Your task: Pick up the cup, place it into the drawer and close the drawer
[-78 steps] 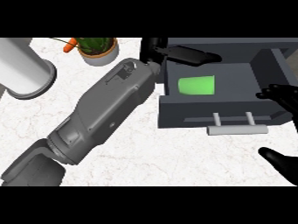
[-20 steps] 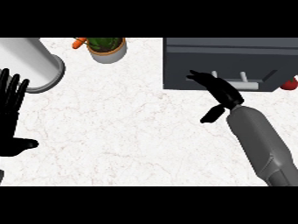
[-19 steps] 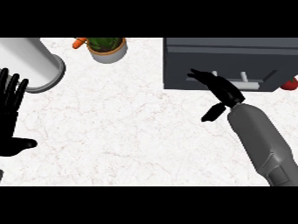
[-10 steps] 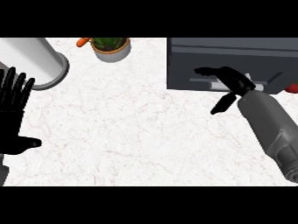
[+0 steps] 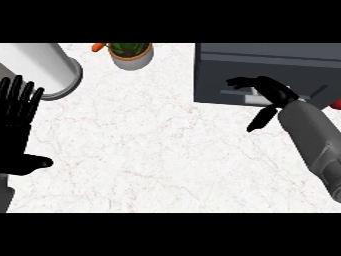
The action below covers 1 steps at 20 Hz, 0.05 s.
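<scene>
The boxy grey drawer (image 5: 276, 67) looks shut on the veined white marble counter (image 5: 165, 150). The right hand (image 5: 270, 95), fingers loosely spread, rests at its pale handle (image 5: 248, 95). The left hand (image 5: 10, 130) stands flat and spread near a white cylinder (image 5: 44, 67) and a potted plant (image 5: 131, 52).

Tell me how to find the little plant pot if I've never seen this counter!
Start at the big grey drawer unit at the top right of the white marble counter. Slide left along the far edge, towards the tall white cylinder. Between them sits the plant pot: small and round, with green leaves inside, the only green thing here, and something small and orange just left of it.
</scene>
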{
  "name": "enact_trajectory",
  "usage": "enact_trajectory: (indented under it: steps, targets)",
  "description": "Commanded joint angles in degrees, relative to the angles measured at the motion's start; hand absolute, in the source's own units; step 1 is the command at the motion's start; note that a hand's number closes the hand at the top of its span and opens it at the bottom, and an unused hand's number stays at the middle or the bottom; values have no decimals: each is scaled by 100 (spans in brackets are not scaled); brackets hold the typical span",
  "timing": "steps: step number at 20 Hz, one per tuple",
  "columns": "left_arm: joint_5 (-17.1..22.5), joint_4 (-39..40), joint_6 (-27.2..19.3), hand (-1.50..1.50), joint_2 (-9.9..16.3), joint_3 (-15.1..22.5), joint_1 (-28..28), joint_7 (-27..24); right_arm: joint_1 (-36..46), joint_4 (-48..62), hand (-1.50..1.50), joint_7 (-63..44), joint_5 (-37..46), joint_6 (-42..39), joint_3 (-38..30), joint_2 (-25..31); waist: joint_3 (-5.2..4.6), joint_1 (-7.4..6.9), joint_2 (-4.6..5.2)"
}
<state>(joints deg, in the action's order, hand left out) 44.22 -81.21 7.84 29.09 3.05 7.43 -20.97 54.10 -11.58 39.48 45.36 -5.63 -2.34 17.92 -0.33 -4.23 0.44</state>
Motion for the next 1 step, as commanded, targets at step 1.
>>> enact_trajectory:
  steps: [1]
  targets:
    - [-91,91,83,-150,-70,41,-95,-97,433,260,-150,-496,-20,158,-177,420,52,-104,176]
